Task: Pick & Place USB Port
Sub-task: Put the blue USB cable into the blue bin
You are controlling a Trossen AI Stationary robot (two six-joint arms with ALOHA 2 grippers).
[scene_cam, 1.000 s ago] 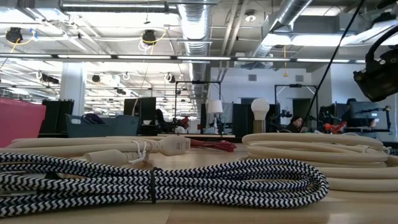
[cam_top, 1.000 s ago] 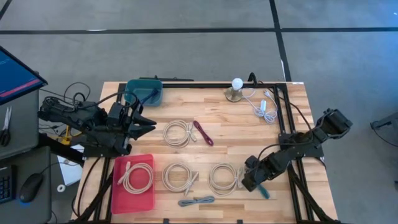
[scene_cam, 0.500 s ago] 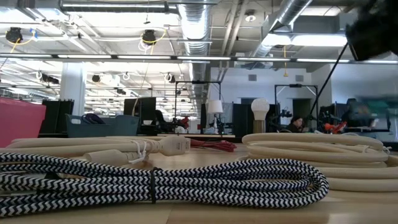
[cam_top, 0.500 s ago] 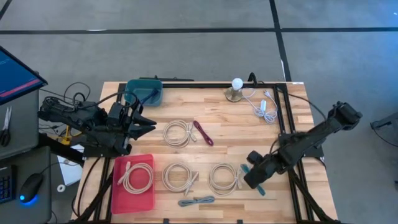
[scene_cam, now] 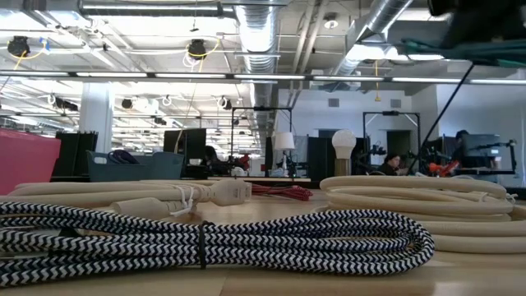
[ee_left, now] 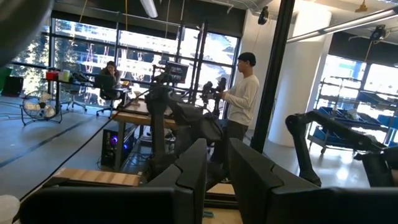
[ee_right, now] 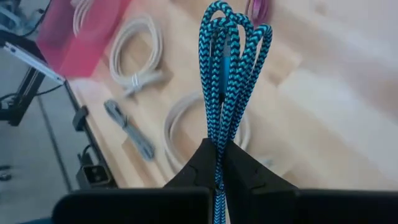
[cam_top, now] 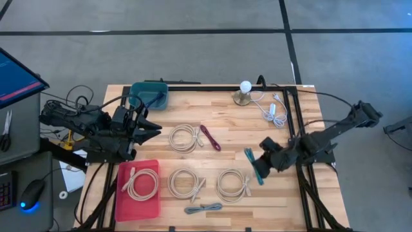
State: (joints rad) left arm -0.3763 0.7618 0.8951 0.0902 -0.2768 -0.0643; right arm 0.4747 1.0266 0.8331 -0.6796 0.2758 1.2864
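A blue-and-black braided USB cable bundle (ee_right: 225,56) hangs above the table's near right part, with my right gripper (cam_top: 265,161) shut on it. The low view shows the bundle as a teal blur (scene_cam: 472,49) high at the right. A red tray (cam_top: 122,206) at the near left holds a white cable coil (cam_top: 140,184). Above the table's left side, my left gripper (cam_top: 154,131) stands with a small gap between its fingers (ee_left: 193,168) and nothing in it. My right gripper pinches the folded cable bundle between its two fingers, partway along its length (ee_right: 219,134). The fingers slant down toward the table's left. The looped end (ee_right: 235,22) sticks out beyond the fingertips. The bundle is lifted clear of the table.
White cable coils (cam_top: 185,138) (cam_top: 184,183) (cam_top: 233,184), a maroon cable (cam_top: 210,136) and a grey cable (cam_top: 203,208) lie on the wood. A teal bin (cam_top: 149,95) stands at the far left. A lamp bulb (cam_top: 244,89) and a white adapter (cam_top: 273,109) are at the far right.
My right gripper has risen from the table's near right part and gone toward the far edge, tipping up as it went. The blue braided cable has come up with it, from lying on the wood to hanging clear.
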